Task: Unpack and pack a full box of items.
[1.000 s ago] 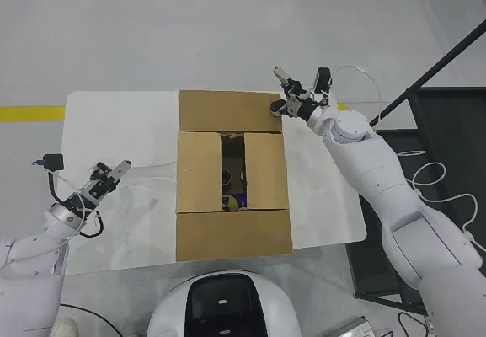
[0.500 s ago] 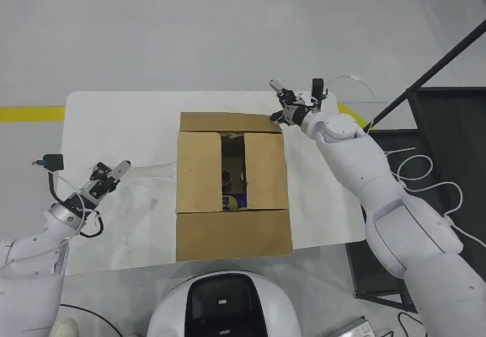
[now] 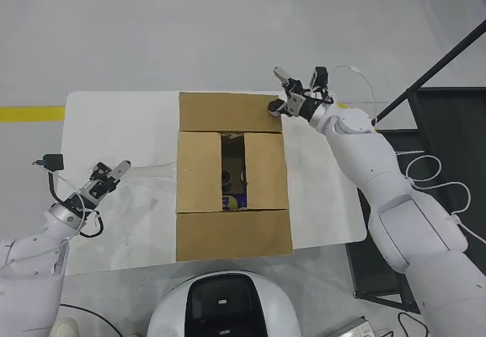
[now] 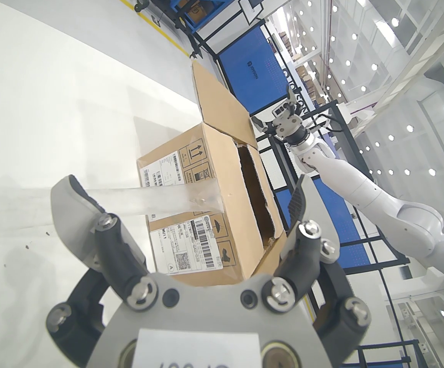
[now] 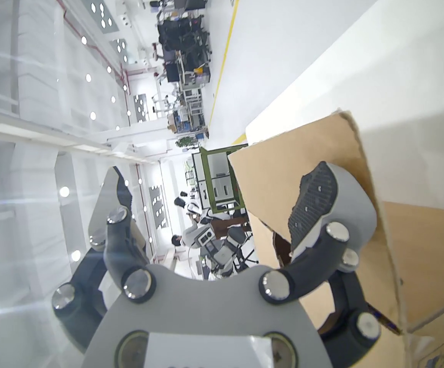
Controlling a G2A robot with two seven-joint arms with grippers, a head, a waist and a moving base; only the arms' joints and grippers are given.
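A brown cardboard box (image 3: 196, 181) stands mid-table with its far and near flaps folded outward. The two side flaps leave a slot where several packed items (image 3: 232, 189) show. My right gripper (image 3: 278, 91) is open at the far right corner of the far flap (image 3: 226, 111). In the right wrist view that gripper (image 5: 218, 197) has one finger against the flap (image 5: 302, 155) and the other in free air. My left gripper (image 3: 112, 168) hangs open over the table's left part, away from the box (image 4: 206, 193). A clear strip (image 4: 160, 199) runs beside one of its fingers.
The white table (image 3: 116, 118) has free room left of the box and a narrower band to its right. A black metal rack (image 3: 453, 118) stands off the table's right edge. In the left wrist view the right arm (image 4: 344, 178) reaches in behind the box.
Half a second ago the far flap stood raised with the right gripper at its corner. It now lies outward again, as one second ago. The left arm has not moved.
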